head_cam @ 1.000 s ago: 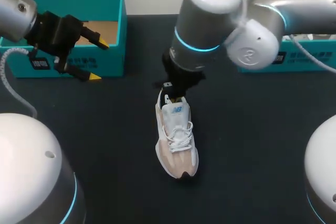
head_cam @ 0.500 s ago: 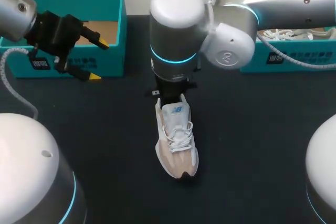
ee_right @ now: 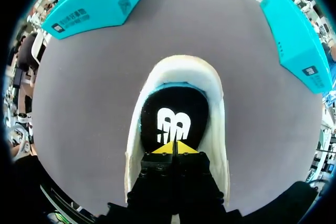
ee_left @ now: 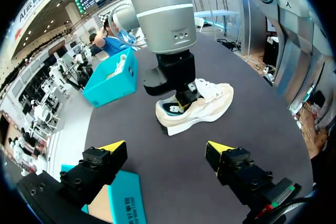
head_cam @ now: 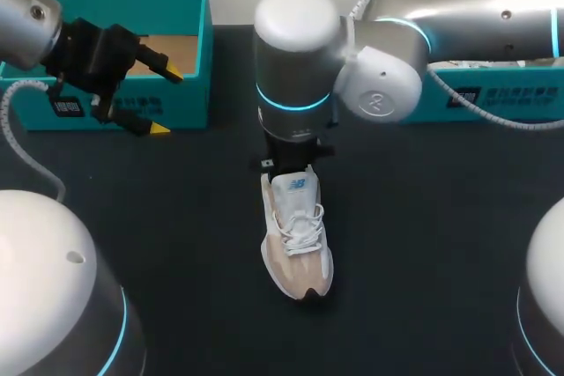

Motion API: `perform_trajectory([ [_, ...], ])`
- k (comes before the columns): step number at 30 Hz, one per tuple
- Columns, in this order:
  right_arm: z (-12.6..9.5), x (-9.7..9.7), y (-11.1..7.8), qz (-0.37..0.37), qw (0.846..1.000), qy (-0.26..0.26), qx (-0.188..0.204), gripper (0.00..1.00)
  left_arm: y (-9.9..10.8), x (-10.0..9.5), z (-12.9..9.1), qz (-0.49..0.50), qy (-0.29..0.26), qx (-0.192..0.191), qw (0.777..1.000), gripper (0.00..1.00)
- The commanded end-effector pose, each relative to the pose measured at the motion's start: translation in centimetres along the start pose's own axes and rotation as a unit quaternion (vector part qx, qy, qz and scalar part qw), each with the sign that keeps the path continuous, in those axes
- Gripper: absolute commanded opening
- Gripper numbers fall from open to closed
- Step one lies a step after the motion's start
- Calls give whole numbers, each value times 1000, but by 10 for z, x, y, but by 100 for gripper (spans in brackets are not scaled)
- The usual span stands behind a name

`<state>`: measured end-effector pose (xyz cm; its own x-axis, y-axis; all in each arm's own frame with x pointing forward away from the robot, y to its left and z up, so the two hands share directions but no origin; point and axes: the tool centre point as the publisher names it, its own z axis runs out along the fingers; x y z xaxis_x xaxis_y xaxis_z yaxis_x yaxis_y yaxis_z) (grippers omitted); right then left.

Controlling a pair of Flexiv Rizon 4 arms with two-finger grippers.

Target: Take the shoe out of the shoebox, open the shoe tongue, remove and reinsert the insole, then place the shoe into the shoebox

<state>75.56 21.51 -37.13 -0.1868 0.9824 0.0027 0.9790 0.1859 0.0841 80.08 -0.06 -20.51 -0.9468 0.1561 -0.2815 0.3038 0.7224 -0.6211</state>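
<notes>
Silver left arm (head_cam: 26,15) holds its yellow-tipped jaws spread wide; silver right arm (head_cam: 300,59) points straight down at centre, jaws pressed together.
</notes>
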Motion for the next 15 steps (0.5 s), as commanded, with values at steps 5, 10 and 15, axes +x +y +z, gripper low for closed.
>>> perform_trajectory([
  [5, 11, 0, 1, 11, 1000, -9, 6, 0, 0, 1, 0, 0, 0, -1, 1000, 100],
  [10, -10, -2, 3, 16, 1000, -22, -6, 0, 0, 1, 0, 0, 0, -1, 1000, 100],
  [15, -18, 2, 18, 17, 999, -14, -24, 0, 0, 1, 0, 0, 0, -1, 1000, 100],
])
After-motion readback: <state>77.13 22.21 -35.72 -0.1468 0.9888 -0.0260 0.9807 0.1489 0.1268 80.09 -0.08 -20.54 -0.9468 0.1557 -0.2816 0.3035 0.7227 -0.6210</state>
